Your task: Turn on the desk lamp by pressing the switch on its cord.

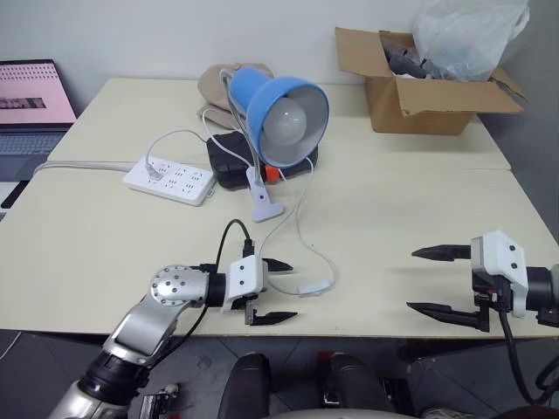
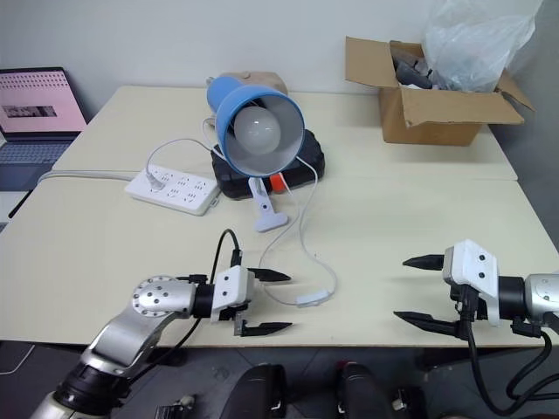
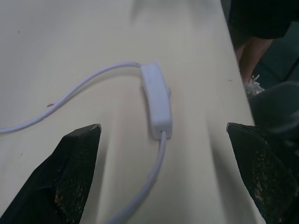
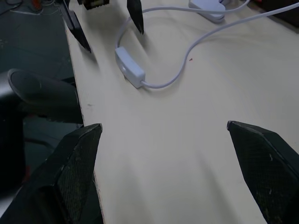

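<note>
Where the cord loops near the table's front edge, the switch lies flat: small white oblong, smooth plastic, no marking legible. Left gripper sits just beside it, black pointed fingers spread wide, nothing between them, aimed at the switch. In the left wrist view the switch lies ahead between the two rough-textured fingers, untouched.

The thin white wire runs back to the desk lamp: blue dome shade, round white bulb unlit, small white clip base on the tabletop.

Right gripper hovers near the front edge, well apart from the switch, fingers also spread wide and empty. The right wrist view catches the switch and the left gripper's tips beyond it.

Behind the lamp: black box with a red bit, tan object. White multi-socket power strip to the left, no brand readable. Open cardboard box with a clear plastic bag at the far right. Laptop with a pinkish screen at far left, text too small to read. Tabletop matte, cream.
</note>
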Controlling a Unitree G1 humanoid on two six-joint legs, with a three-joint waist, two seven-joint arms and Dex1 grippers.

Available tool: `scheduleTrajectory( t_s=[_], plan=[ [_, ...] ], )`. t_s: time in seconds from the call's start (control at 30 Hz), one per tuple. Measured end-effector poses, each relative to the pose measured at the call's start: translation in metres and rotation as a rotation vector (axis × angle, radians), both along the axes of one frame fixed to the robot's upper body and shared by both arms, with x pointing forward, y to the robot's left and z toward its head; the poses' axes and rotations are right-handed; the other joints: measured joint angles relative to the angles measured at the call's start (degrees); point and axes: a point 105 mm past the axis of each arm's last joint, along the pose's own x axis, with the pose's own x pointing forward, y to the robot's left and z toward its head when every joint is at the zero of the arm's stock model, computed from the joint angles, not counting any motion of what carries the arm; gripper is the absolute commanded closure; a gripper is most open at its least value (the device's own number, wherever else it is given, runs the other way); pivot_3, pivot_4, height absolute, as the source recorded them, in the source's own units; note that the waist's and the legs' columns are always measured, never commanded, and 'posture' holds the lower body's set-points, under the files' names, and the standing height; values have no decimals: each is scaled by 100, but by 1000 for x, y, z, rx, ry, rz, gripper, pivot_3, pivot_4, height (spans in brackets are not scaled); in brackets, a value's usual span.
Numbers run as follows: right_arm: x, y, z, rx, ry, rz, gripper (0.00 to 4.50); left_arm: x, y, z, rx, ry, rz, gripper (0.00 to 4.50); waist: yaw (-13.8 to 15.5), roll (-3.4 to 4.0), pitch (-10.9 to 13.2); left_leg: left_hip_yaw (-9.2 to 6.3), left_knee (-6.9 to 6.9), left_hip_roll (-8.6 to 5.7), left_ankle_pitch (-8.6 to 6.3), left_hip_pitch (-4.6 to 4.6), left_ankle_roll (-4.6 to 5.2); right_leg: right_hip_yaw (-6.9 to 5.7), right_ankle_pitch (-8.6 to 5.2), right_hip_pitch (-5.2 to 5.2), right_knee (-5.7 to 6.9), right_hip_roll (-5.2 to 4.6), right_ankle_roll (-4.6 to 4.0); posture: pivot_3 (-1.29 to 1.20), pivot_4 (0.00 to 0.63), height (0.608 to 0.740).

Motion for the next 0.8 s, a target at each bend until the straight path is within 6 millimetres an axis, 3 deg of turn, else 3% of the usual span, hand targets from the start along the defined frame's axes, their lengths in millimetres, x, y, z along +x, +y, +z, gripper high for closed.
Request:
scheduleTrajectory(
  t_s=[0.4, 0.5, 0.8],
  plan=[
    [-2, 3, 2, -8, 2, -14, 0, 12, -15, -12, -9, -11, -15, 32, 17, -2, -1, -2, 4, -3, 0, -2, 1, 1, 3, 2, 0, 1, 6, 0, 150, 740],
    [-2, 4, 3, -10, 1, -12, 0, 13, -17, -13, -12, -9, -20, 434, 18, 0, -2, -2, 6, -4, 0, -1, 1, 2, 5, 4, 1, 1, 8, 0, 150, 740],
    [-3, 6, 3, -15, -6, -8, 0, 8, -28, -17, -16, -2, -49, 2291, 24, 0, -3, -8, 9, -5, 1, 0, 2, 2, 8, 7, 1, 1, 14, 0, 150, 740]
  ],
)
